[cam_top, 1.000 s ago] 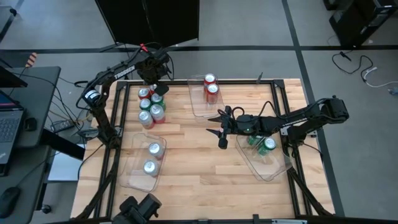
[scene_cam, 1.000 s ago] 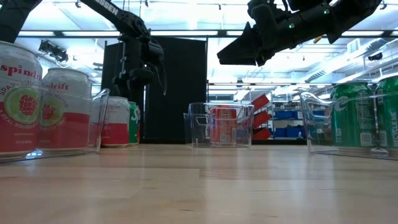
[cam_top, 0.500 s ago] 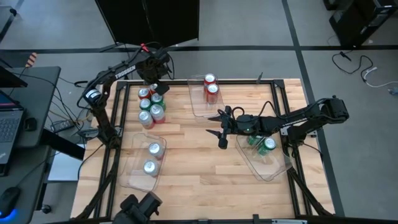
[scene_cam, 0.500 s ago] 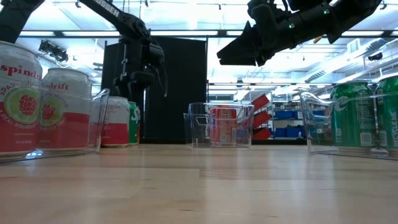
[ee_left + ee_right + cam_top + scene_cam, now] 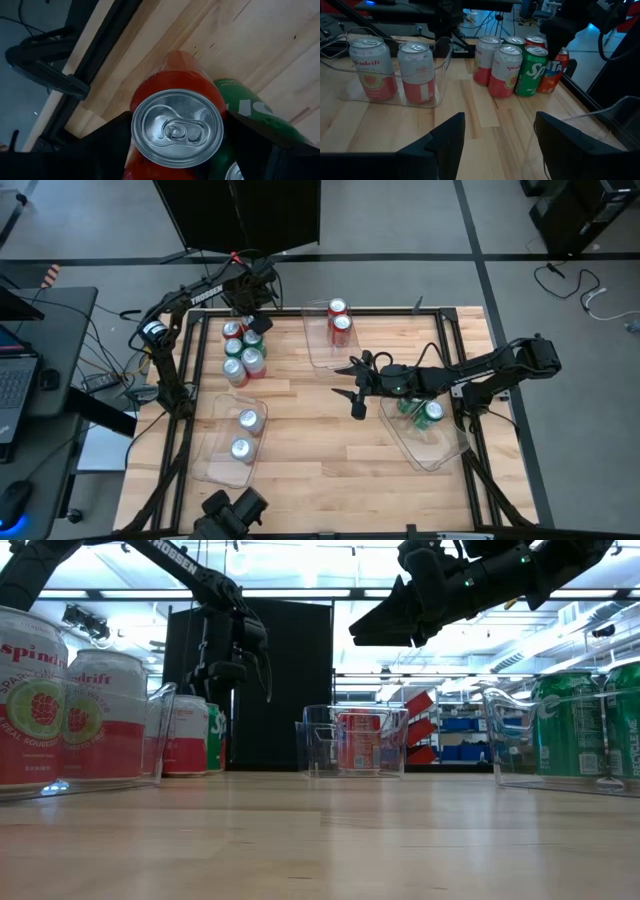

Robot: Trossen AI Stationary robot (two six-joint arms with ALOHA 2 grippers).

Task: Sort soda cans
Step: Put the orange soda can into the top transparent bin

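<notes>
Six soda cans stand upright in a tight cluster at the table's far left: pink-and-white ones, green ones, and a red can at the far end, silver top up, touching a green neighbour. Two red cans stand in the far middle bin, two pink-and-white cans in the near left bin. At least two green cans stand in the right bin (an arm partly covers them).
</notes>
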